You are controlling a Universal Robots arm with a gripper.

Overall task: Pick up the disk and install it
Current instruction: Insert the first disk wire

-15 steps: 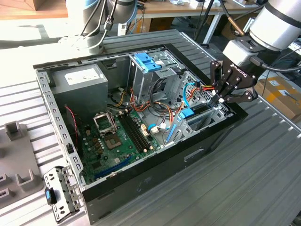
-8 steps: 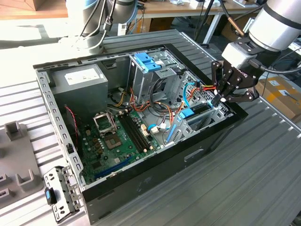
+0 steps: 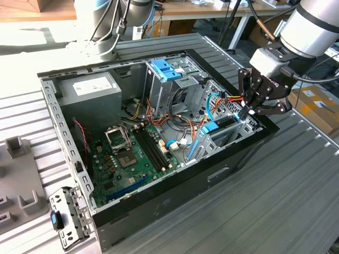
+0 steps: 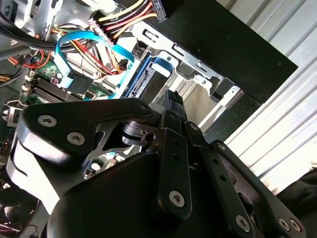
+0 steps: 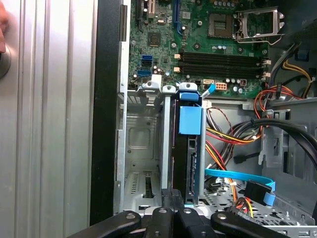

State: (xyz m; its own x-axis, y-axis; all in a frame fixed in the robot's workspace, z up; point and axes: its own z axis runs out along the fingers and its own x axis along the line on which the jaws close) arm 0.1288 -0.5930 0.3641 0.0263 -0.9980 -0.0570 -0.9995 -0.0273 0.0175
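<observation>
The disk is standing on its thin edge inside a metal slot. The slot is at the exterior view's right end of the open case, which is sitting on the worktop. I think the disk is standing this way so its blue rails are fitting along the slot walls. The claw is hanging over that end of the case and pointing down. Its fingers are clenched together and holding nothing. In the first wrist view the claw is sitting right at the disk's end, maybe for pushing. I cannot tell if they are touching.
</observation>
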